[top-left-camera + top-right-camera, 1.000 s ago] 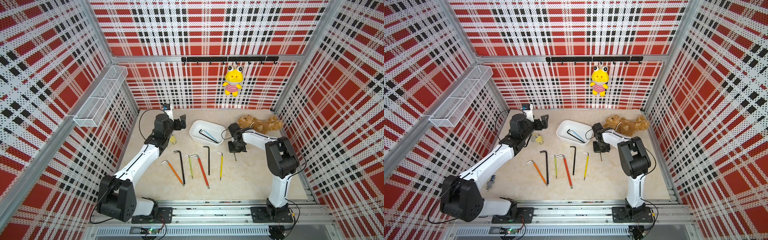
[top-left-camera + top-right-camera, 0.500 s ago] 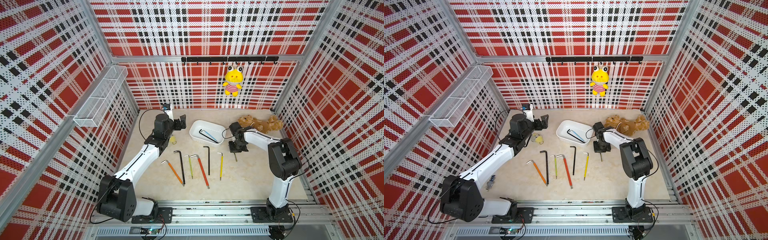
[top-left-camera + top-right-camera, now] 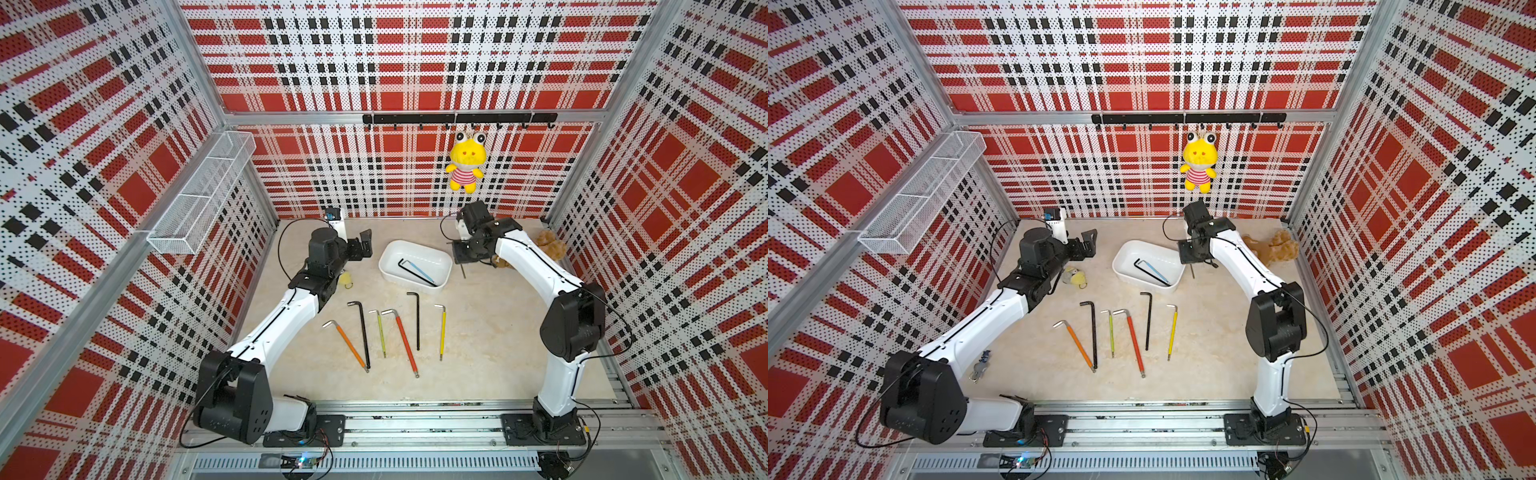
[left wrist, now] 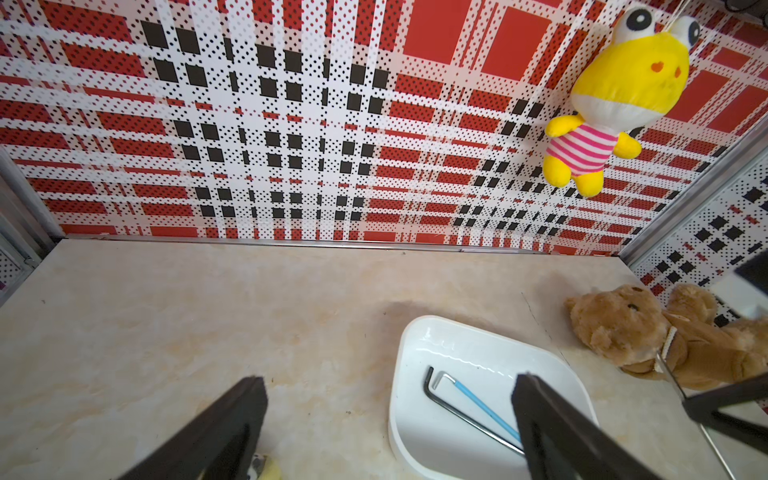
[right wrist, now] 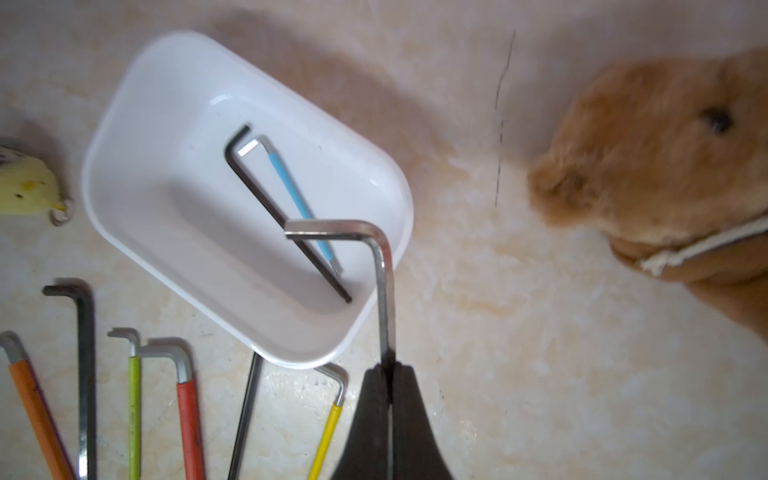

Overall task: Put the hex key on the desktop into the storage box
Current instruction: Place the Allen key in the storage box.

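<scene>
Right wrist view has my right gripper (image 5: 388, 368) clamped on a bare steel key (image 5: 384, 286), whose bent end shows against the near corner of the box (image 5: 124, 124). Compared with a second ago, both top views show the arm lifted off the desktop (image 3: 490, 353) and drawn in beside the box, so I judge the carry is under way and the release comes next. Two keys (image 5: 291, 208) already lie inside, and six more (image 3: 390, 332) wait in a row. My left gripper (image 4: 388, 380) stands open and empty.

White links (image 3: 286, 316) w/ blk joints (image 3: 571, 328); thin blk cables (image 3: 279, 249) alongside.
</scene>
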